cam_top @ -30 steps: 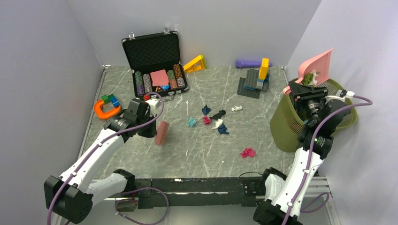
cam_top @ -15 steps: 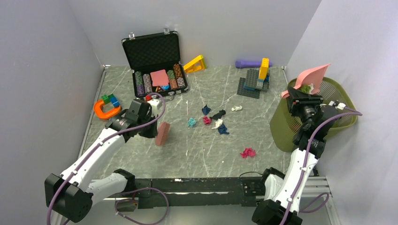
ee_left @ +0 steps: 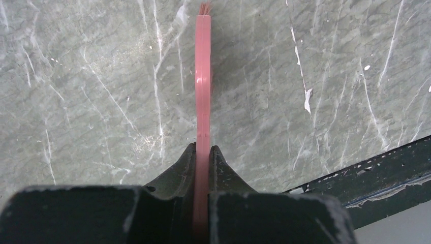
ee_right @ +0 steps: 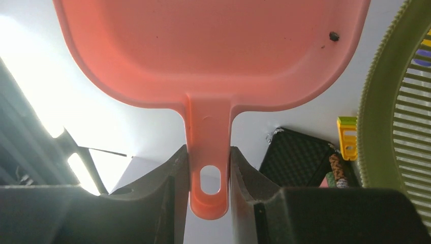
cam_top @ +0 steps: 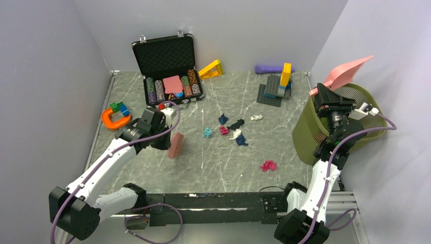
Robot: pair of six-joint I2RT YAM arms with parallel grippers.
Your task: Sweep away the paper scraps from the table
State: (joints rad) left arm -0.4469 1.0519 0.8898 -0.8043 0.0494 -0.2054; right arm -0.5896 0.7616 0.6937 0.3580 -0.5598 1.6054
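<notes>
Between the paper scraps (cam_top: 231,127) and the near rail, the table (cam_top: 213,173) lies bare: a wide lane broken only by 1 magenta wad (cam_top: 268,165), near-right of them. Left of the scraps, across open marble, the pink brush (cam_top: 176,145) hangs tilted in the left gripper (cam_top: 167,136). Right of the scraps, the green slatted basket (cam_top: 309,133) walls off that side, with the pink dustpan (cam_top: 345,73) tilted above its rim. Behind the scraps, past a bare strip, stand the poker-chip case (cam_top: 167,63), a yellow wedge (cam_top: 210,69) and a brick build (cam_top: 278,86). Far left of the scraps lies an orange horseshoe toy (cam_top: 113,120).
</notes>
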